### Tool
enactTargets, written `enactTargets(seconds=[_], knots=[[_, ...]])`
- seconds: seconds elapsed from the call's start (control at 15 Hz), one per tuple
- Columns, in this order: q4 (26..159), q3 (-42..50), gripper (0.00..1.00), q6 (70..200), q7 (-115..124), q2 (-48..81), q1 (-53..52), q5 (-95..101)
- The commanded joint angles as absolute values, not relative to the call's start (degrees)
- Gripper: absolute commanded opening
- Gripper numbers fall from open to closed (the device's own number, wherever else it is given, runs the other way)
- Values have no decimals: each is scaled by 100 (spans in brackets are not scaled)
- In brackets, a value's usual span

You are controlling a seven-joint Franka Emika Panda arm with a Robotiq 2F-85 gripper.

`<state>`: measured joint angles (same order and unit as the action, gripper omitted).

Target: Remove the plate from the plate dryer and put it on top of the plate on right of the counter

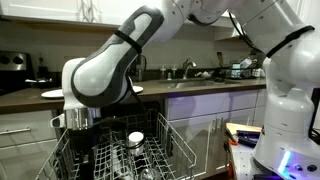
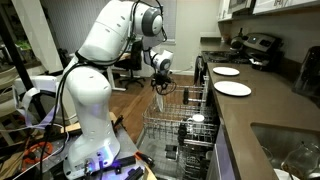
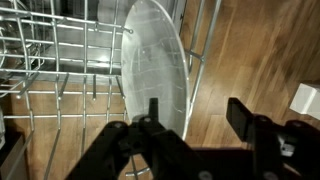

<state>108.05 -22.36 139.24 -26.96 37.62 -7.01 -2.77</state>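
Note:
The plate (image 3: 152, 60) stands on edge between the tines of the dishwasher rack (image 3: 60, 110), a wire rack pulled out below the counter (image 2: 265, 115). My gripper (image 3: 197, 112) is open just above the plate. One finger is in front of the plate's face, the other is over the wooden floor, and the plate's rim lies between them untouched. In an exterior view the gripper (image 2: 163, 86) hangs over the far end of the dishwasher rack (image 2: 180, 130). Two white plates lie flat on the counter, a smaller-looking one (image 2: 225, 71) and a wider-looking one (image 2: 233, 89).
A small white cup (image 2: 197, 119) sits in the rack. A sink (image 2: 290, 150) is set in the counter at the near end. A stove with pots (image 2: 250, 45) stands at the far end. The robot base (image 2: 90, 150) and cables stand beside the rack.

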Motion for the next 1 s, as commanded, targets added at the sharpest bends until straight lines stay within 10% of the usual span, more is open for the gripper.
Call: enactTargets(seconds=[0.0,0.4,0.93], knots=[[10623,-2197,42,13760,-2782,3871,-755,-281],[10617,-2187,2,13721,-2758,3866,-757,-268],[10725,-2217,2,13854,-2949,3796,-574,-359]])
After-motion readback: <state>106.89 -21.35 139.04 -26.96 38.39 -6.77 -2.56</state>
